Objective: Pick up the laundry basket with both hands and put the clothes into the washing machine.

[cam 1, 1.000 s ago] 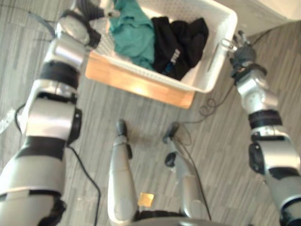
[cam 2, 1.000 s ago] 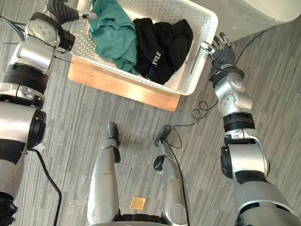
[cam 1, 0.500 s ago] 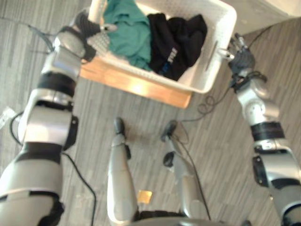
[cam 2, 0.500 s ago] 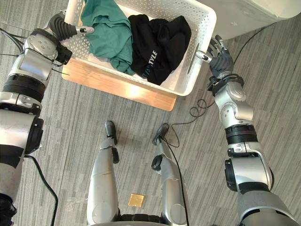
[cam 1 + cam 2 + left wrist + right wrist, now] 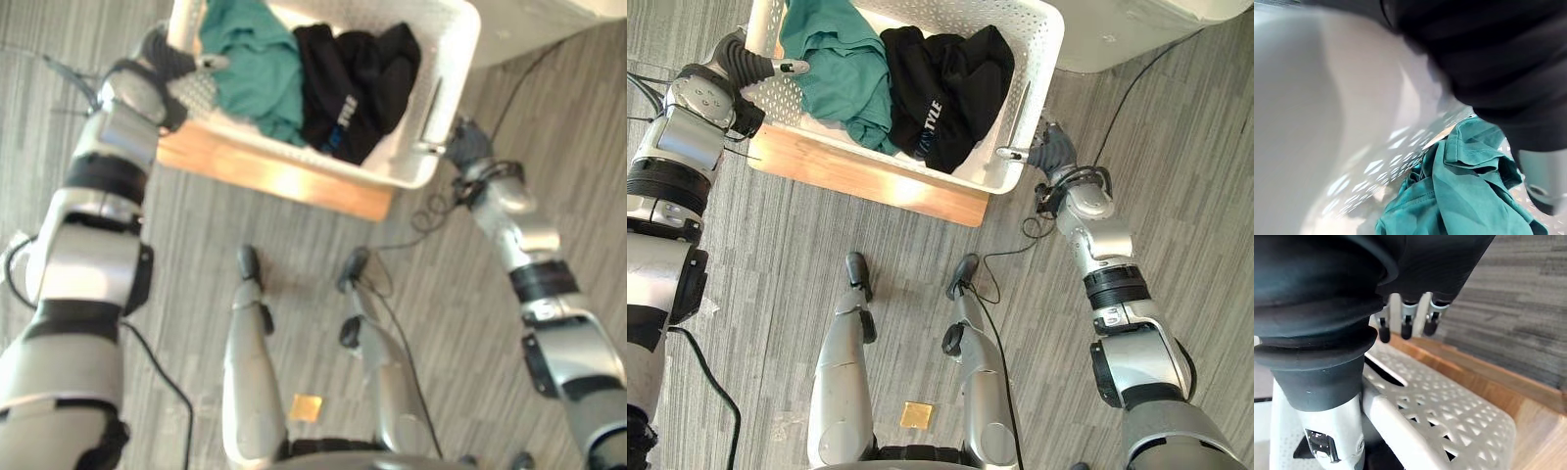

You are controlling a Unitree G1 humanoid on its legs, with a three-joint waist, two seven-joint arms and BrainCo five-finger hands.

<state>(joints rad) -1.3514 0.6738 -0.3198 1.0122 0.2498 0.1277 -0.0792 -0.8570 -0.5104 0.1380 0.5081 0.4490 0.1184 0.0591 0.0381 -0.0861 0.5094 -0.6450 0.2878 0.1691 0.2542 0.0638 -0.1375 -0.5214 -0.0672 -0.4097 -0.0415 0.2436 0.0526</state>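
Right hand (image 5: 1049, 154) now at basket (image 5: 1043, 49)

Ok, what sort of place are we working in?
Likely a home laundry area: a white perforated plastic laundry basket holding a teal garment and a black garment, on a low wooden platform over grey plank floor.

Both silver-grey arms reach forward and spread apart. The left hand (image 5: 739, 59), under its dark ribbed cover, is held far out on the left, wrist turned inward. The right hand (image 5: 1050, 153) sits lower, forearm angled inward, its dark-tipped fingers (image 5: 1406, 324) straight and its thumb (image 5: 1332, 445) spread away from them.
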